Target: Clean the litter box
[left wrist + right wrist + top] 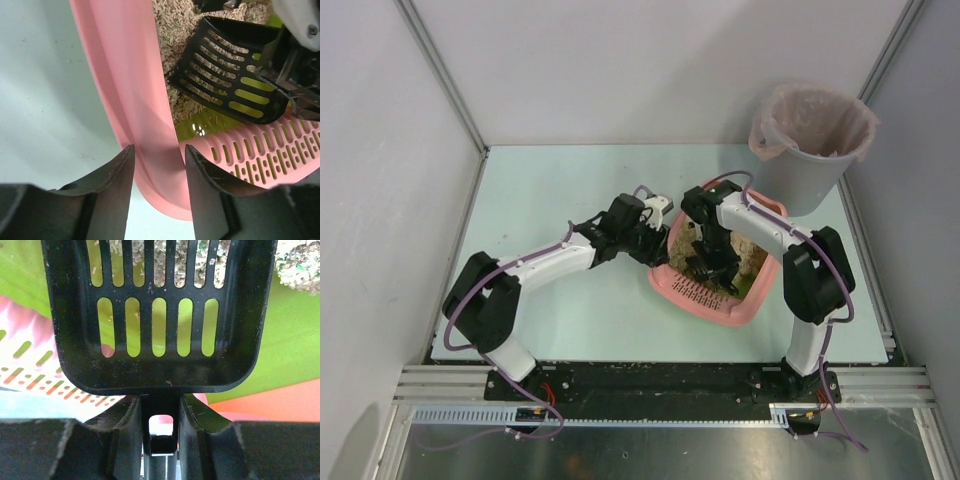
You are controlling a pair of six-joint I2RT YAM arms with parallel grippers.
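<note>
left gripper (159,152): straddling litter box (125,75) rim, bottom of frame, can't tell if pinching
right gripper (160,407): clamped on scoop (160,377) handle

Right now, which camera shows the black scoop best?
The right wrist view: the scoop fills the frame, slots clear. Left wrist shows it tilted in the litter box; from above it is a tiny dark shape.

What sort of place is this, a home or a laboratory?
Probably a lab test cell, not a home: robot arms bolted beside a table, bare white walls around, and a litter box beside a lined bucket.
</note>
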